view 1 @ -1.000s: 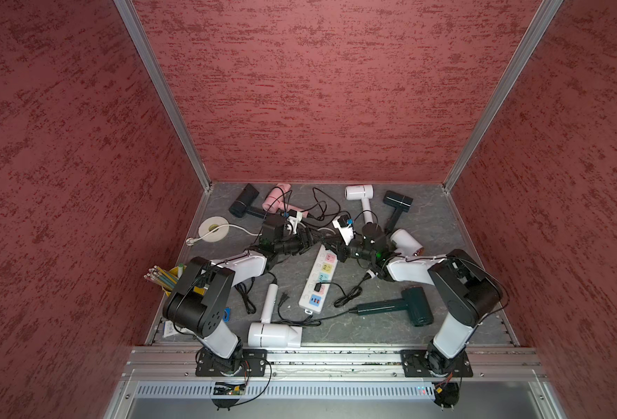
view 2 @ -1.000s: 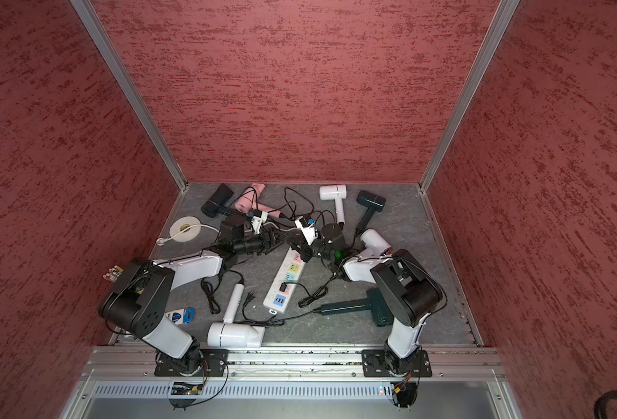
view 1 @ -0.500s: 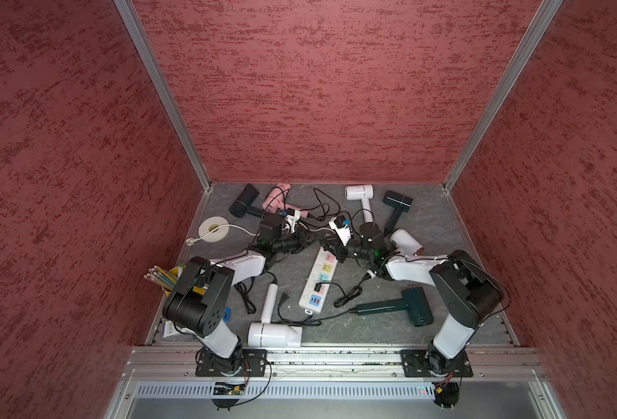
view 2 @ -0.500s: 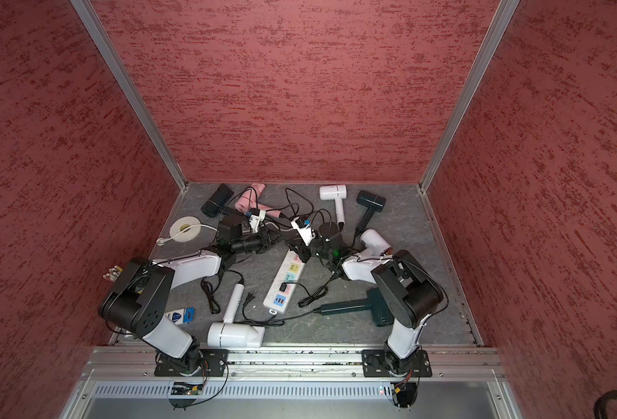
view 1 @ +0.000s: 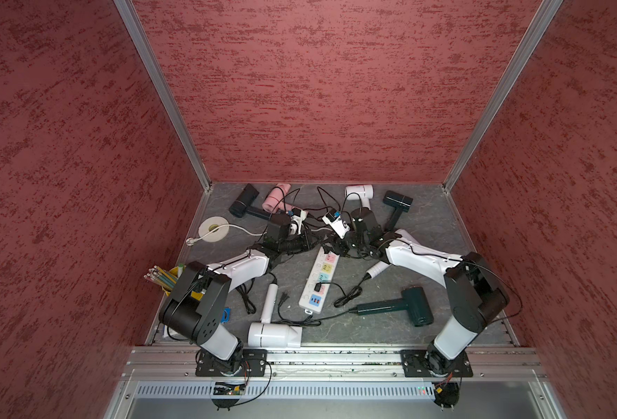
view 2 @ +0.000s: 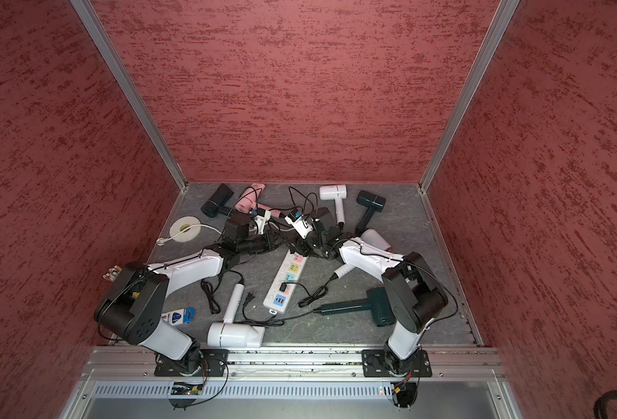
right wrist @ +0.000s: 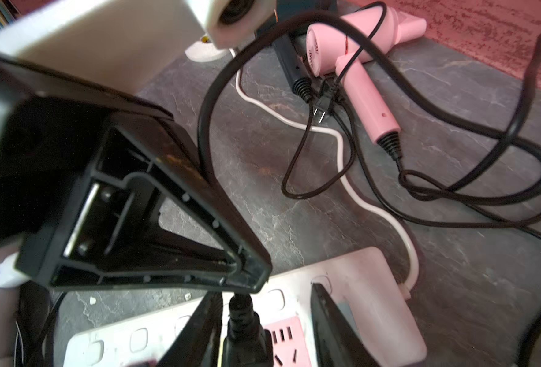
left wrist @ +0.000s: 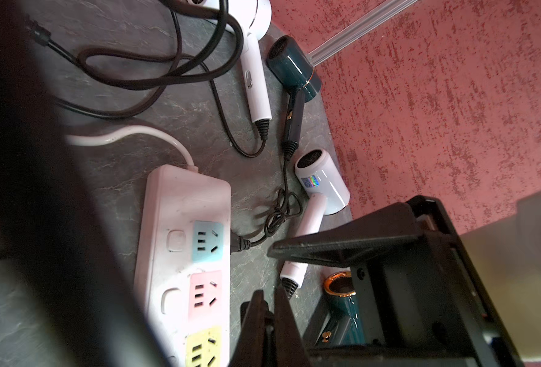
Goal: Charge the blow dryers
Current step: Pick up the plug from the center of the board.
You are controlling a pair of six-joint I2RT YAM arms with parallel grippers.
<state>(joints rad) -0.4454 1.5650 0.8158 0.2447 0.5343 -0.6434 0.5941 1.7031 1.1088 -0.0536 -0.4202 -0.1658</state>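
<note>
Jaws of right gripper (right wrist: 264,290) stand part-open astride a black plug (right wrist: 243,333) at the power strip (right wrist: 374,302); left gripper (left wrist: 268,290) pinched closed.

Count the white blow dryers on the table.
3. Front white dryer at the near edge; back white dryer near the rear wall; third white dryer partly under the right arm. Arms could hide more.
</note>
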